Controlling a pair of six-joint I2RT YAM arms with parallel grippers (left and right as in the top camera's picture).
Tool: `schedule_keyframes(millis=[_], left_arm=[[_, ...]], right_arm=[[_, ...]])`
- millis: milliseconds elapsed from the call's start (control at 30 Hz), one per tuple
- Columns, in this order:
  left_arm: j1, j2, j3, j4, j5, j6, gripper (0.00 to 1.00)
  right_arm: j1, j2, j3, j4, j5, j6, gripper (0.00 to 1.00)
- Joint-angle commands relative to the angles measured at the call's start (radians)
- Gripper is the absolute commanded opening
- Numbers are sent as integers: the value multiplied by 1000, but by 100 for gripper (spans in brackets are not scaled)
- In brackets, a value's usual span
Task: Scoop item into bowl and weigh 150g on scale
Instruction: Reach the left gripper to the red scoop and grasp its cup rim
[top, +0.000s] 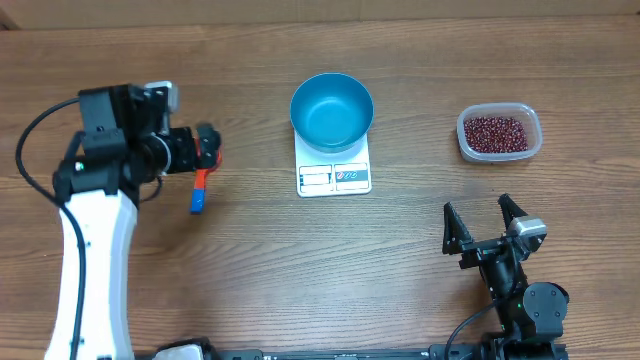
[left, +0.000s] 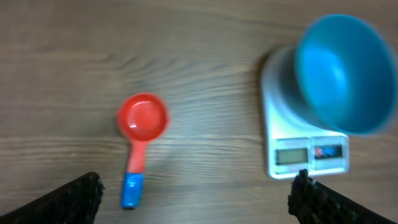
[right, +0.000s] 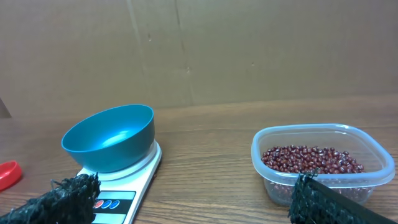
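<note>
Nearest, the right gripper (top: 476, 206) stood with jaws spread, holding nothing. Farther out, the left gripper (top: 210, 147) hung spread above the scoop (left: 137, 149) — likely light, stiff plastic, best pinched across its blue handle end. Its long axis ran near-to-far, handle toward the robot, red cup away and facing up. Beyond, the empty bowl (top: 332, 110) sat on the scale (top: 335, 178). The beans (top: 495, 131) — loose, apt to roll and spill — lay in the clear tub (top: 462, 135), well to the right.
</note>
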Motion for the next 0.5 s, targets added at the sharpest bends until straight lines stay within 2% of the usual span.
schedule_keyframes(millis=[0,100,200,467], left_arm=[[47,86,23,23,15,-30,95],[52,155,23,53,13,-29,92],[52,219,23,95,0,-29,84],[52,387,23,242,-73,-29,71]], right_arm=[[6,-12,-11,3,10,6,100],[6,-12,-11,3,10,6,100],[6,-12,-11,3,10,6,100],[6,-12,-11,3,10,6,100]])
